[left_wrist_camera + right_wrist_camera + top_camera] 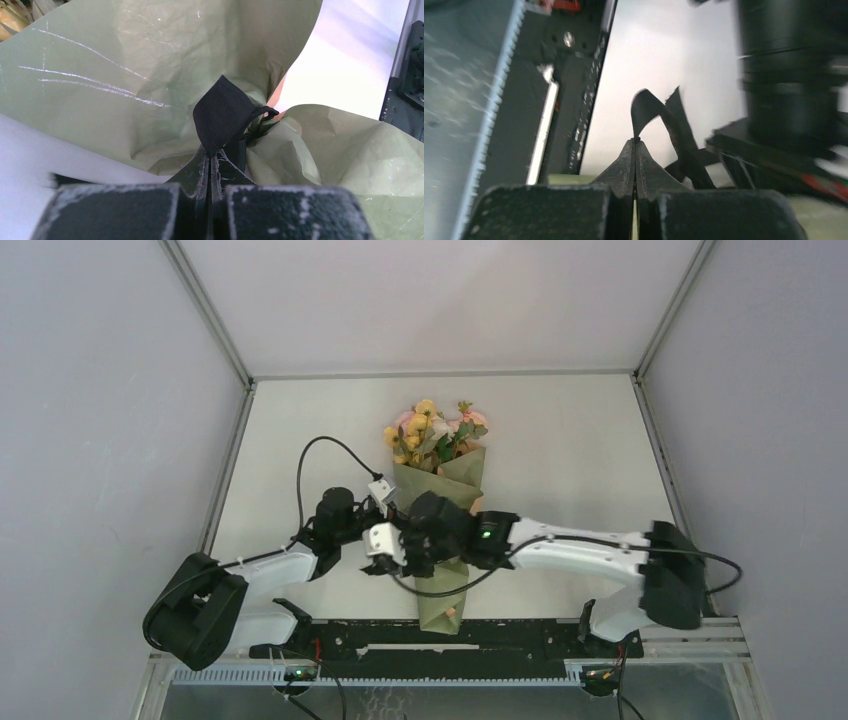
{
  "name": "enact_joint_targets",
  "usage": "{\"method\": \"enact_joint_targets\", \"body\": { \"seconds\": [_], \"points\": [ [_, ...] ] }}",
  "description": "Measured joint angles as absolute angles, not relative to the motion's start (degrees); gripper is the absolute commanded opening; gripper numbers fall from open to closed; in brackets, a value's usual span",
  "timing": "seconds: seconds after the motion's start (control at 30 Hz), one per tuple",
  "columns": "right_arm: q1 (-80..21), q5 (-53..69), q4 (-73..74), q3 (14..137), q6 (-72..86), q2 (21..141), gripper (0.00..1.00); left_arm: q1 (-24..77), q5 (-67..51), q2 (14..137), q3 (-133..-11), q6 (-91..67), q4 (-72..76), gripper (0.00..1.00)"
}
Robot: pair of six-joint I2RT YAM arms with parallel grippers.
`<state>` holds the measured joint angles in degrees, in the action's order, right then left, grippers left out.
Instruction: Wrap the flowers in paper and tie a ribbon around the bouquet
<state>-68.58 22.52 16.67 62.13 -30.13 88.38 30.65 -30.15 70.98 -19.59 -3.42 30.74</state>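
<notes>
While the bouquet lies on the table, flowers pointing away from the arms, the left gripper is clenched on a fold of ribbon at the paper's pinched waist. The right gripper pinches another stretch nearby, apparently so both ends can be drawn into a knot.

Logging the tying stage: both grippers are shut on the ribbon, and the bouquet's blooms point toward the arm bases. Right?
No: the top external view shows the bouquet with its blooms pointing toward the far side of the table. The left gripper and right gripper are indeed shut on the ribbon.
</notes>
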Motion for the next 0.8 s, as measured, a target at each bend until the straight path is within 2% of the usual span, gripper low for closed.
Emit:
{"method": "enact_joint_targets", "body": {
  "seconds": [0.3, 0.5, 0.67, 0.8],
  "points": [
    [-60.16, 28.69, 14.66, 51.59, -7.95, 63.92, 0.0, 30.61, -31.97, 70.67, -19.59, -2.7, 30.79, 0.0],
    [-45.47, 29.04, 22.13, 47.46, 7.01, 52.45, 0.0, 30.57, -33.54, 70.43, -19.59, -2.39, 30.83, 0.0],
    [-33.36, 29.1, 28.86, 47.46, 14.57, 48.03, 0.0, 30.57, -34.94, 70.37, -19.59, -1.93, 31.18, 0.0],
    [-29.82, 28.56, 33.8, 47.46, 17.37, 49.23, 0.0, 30.57, -35.94, 70.17, -19.59, -1.5, 31.27, 0.0]
  ]
}}
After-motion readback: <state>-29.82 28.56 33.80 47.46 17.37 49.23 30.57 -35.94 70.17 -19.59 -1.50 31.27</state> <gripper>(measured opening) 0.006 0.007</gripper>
